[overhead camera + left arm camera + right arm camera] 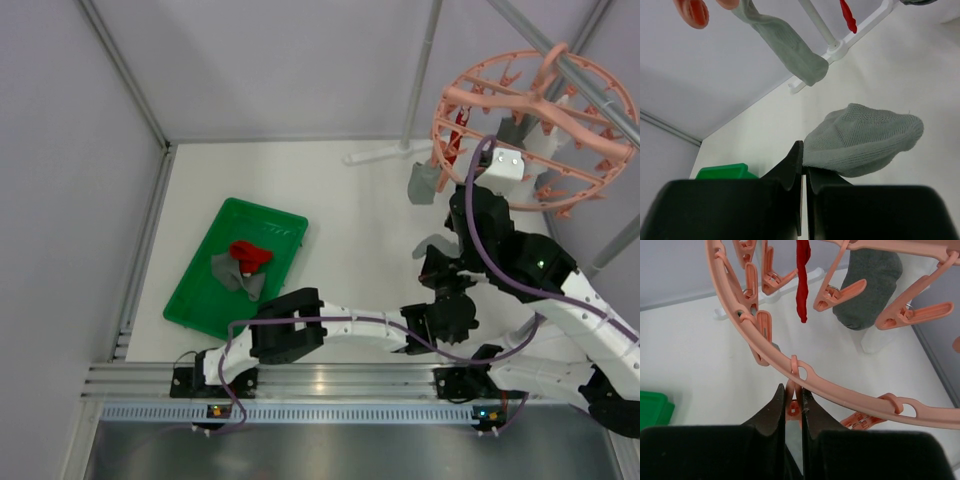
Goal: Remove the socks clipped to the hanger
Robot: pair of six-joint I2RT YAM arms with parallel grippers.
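The salmon-pink hanger (530, 120) hangs at the upper right, its ring (850, 390) crossing the right wrist view. My right gripper (793, 390) is shut on one of its pink clips (794, 402), just under the ring. A red sock (802, 275) and a dark grey sock (867, 285) hang from clips beyond. My left gripper (804, 150) is lower down, shut on the edge of a light grey sock (865, 140). Another grey sock (790, 47) dangles above it, also seen in the top view (425, 185).
A green tray (200, 295) lies at the left of the table, holding a red sock (250, 255) and grey socks (235, 275). A white stand base (385, 155) and upright pole (420, 70) carry the hanger. Walls close in the left and back.
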